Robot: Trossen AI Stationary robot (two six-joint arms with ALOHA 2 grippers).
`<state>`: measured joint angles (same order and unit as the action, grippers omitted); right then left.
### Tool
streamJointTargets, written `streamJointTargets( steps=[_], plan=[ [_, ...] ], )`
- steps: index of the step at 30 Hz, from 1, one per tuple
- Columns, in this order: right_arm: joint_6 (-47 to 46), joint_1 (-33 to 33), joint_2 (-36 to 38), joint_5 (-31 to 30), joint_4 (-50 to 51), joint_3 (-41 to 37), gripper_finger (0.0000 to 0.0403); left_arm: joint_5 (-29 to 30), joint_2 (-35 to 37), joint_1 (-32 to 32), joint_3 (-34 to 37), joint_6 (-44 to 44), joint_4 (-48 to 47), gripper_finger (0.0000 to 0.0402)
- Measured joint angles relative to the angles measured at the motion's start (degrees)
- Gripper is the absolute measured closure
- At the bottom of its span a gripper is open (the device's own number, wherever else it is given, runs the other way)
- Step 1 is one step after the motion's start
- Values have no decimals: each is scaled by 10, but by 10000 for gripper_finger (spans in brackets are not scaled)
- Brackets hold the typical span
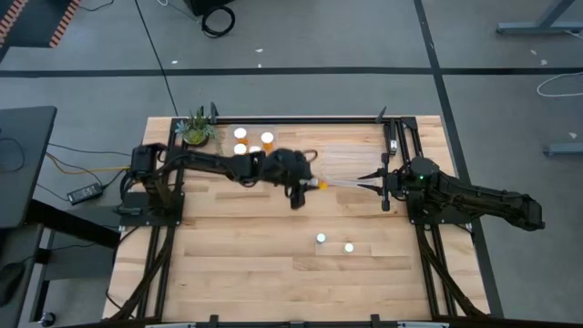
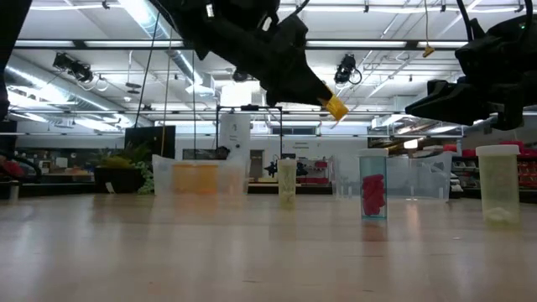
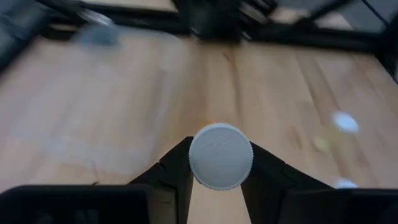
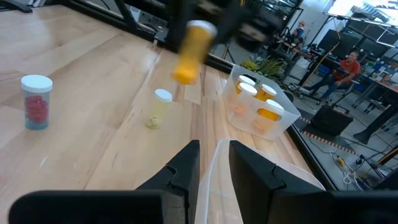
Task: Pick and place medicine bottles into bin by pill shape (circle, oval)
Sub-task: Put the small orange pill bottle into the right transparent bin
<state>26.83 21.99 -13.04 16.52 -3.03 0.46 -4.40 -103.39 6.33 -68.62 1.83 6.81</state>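
My left gripper (image 1: 308, 187) hangs over the table's middle, shut on an orange medicine bottle (image 2: 336, 107) with a white cap (image 3: 221, 155). Two bottles stand on the table nearer the front: one with red pills (image 2: 373, 184) and a yellowish one (image 2: 287, 180). A clear bin (image 4: 261, 102) at the far left holds several orange bottles. My right gripper (image 4: 214, 168) is at the right, part open above another clear bin (image 1: 351, 164). My left gripper pinches the orange bottle between its two fingers (image 3: 177, 171), at the cap end (image 3: 221, 155). The cap faces back toward the wrist, and the orange body (image 2: 336, 107) sticks out ahead, slanting down. The bottle is lifted clear of the table. My right gripper has nothing between its two fingers above the clear bin, coming at it about level from the table's right side. The bin rests on the table.
A small potted plant (image 1: 196, 129) stands at the far left corner. A further clear bottle (image 2: 497, 184) stands at the right in the low view. Bare wood lies along the table's near side around the two standing bottles (image 1: 321, 239).
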Motion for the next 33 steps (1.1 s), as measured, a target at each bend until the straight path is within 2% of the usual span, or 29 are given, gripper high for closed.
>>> streamJointTargets(
  steps=[9, 12, 15, 27, 33],
  plan=[
    [0, 0, 0, 0, 0, 0, 310, 1, -6, 68, -1, -25, 65, 277],
    [0, 0, 0, 0, 0, 0, 310, -4, -26, 78, -37, -39, 58, 282],
    [0, 0, 0, 0, 0, 0, 310, -23, -63, 85, -96, -45, 43, 284],
    [0, 0, -4, 0, 0, 0, 310, -53, -244, 106, -380, -75, -172, 284],
    [0, 0, -6, 0, 0, 0, 310, -53, -300, 106, -461, -71, -256, 276]
  ],
)
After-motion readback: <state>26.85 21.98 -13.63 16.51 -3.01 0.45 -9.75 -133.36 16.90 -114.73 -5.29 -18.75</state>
